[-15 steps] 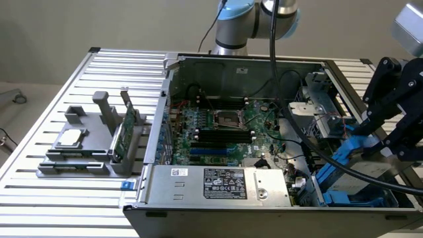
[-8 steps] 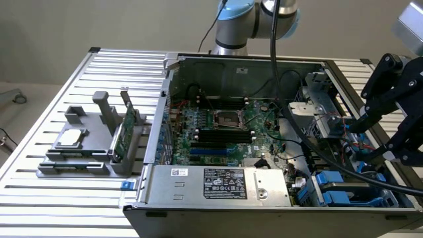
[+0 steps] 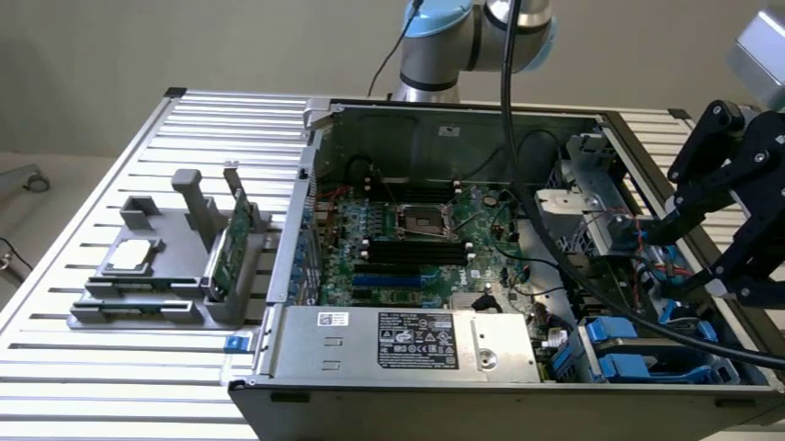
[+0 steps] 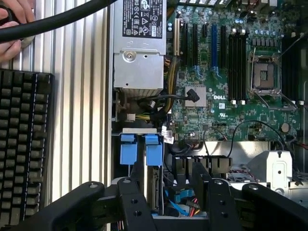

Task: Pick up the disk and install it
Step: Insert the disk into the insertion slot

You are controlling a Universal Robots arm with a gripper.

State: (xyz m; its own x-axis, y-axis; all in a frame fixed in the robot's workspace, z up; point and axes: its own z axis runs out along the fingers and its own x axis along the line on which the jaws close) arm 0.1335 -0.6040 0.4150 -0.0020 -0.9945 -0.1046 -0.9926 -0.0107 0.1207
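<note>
The end effector, its fingers apart and holding nothing, hovers over the open computer case, just above the blue-framed disk standing in its bay.

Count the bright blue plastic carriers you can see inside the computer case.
2. One blue carrier and a second blue carrier sit side by side in the case, near the power supply. Others may be hidden.

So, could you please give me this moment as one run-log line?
gripper: open, empty | disk: in drive bay, not gripped | position: gripper over bay
</note>
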